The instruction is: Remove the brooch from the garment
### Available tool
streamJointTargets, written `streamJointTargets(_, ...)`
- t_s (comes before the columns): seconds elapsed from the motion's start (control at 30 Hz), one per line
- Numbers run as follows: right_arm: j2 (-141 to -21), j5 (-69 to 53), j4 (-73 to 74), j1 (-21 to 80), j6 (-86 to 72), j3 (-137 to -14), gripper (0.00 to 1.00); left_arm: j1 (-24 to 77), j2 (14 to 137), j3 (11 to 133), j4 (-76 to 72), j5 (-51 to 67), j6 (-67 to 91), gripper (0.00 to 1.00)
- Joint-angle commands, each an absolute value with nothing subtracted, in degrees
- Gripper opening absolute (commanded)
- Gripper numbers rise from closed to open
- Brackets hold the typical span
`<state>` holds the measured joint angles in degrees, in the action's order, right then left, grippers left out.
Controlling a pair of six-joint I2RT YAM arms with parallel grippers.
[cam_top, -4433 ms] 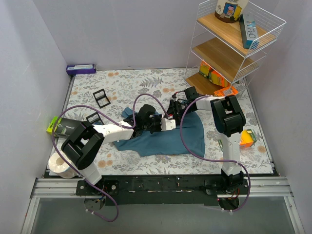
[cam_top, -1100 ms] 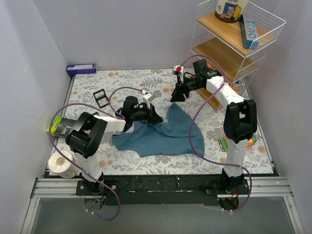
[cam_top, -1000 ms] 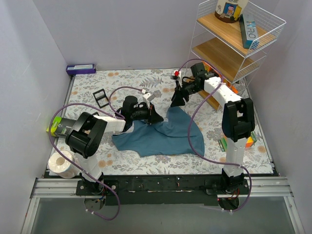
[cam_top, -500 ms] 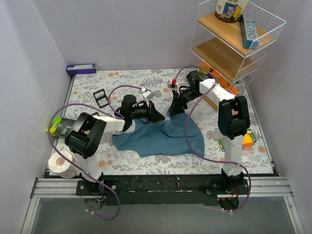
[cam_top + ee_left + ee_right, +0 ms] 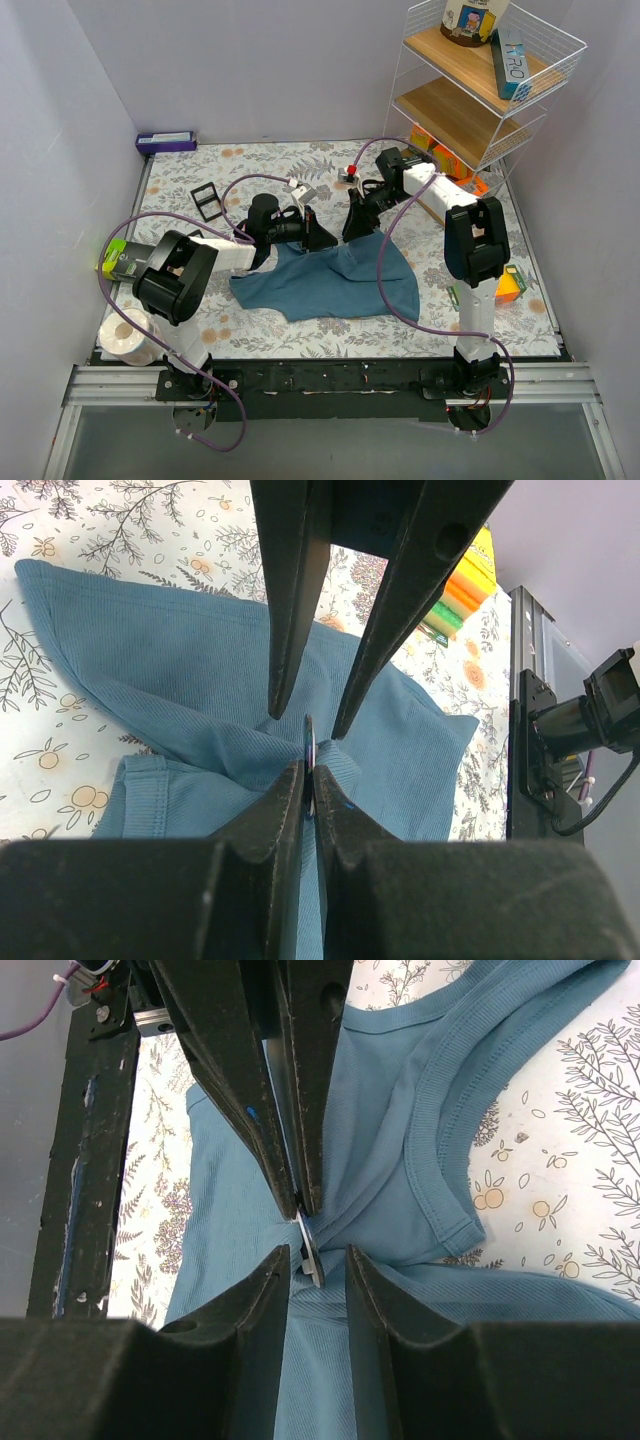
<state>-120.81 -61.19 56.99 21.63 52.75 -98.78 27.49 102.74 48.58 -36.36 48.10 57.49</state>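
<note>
The garment (image 5: 330,285) is a teal T-shirt spread on the flowered table, with one fold pulled up at its far edge. In the left wrist view my left gripper (image 5: 310,775) is shut on the brooch (image 5: 309,742), a thin whitish disc seen edge-on at the top of that fold. My right gripper (image 5: 316,1255) faces it from the other side, jaws open, one on each side of the brooch (image 5: 310,1245) with a small gap to each. In the top view both grippers meet over the shirt (image 5: 338,232) and hide the brooch.
A wire shelf (image 5: 480,90) with wooden boards stands at the back right, orange boxes (image 5: 440,155) at its foot. A purple box (image 5: 166,141), black frames (image 5: 205,200), a green can (image 5: 115,258) and a tape roll (image 5: 125,338) lie along the left side.
My right arm has swung from near the shelf down to the raised fold, and its jaws have narrowed around the brooch. The left gripper has held its pinch almost still.
</note>
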Motion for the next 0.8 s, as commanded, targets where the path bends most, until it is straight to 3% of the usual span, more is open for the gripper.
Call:
streamJointTargets(0.0, -120.9, -63.2, 58.6, 22.1, 53.6, -98.7, 0.35, 27.3, 100.8, 49.5, -38.2, 49.4, 57.4, 0.01)
streamJointTargets(0.43, -121.3, -61.9, 58.5, 23.2, 53.8, -98.0, 0.19, 27.2, 100.7, 49.2, -38.6, 49.3, 57.4, 0.01)
streamJointTargets(0.5, -121.3, -61.7, 58.5, 23.3, 53.8, -97.8, 0.10, 27.2, 100.8, 49.3, -38.2, 49.0, 57.2, 0.08)
streamJointTargets(0.53, -121.2, -61.6, 58.3, 23.4, 53.6, -97.7, 0.06, 27.2, 100.7, 49.3, -37.8, 48.5, 57.1, 0.18)
streamJointTargets(0.57, -120.9, -61.4, 57.7, 23.2, 52.5, -97.5, 0.01, 27.2, 100.7, 49.1, -36.9, 47.7, 57.2, 0.35)
streamJointTargets(0.67, -119.8, -58.8, 52.9, 23.2, 45.3, -96.2, 0.01, 27.2, 100.4, 49.3, -33.8, 44.6, 55.7, 0.45)
streamJointTargets(0.77, -118.7, -55.9, 46.0, 23.0, 37.4, -95.0, 0.01, 27.2, 100.3, 49.4, -30.8, 39.9, 54.2, 0.48)
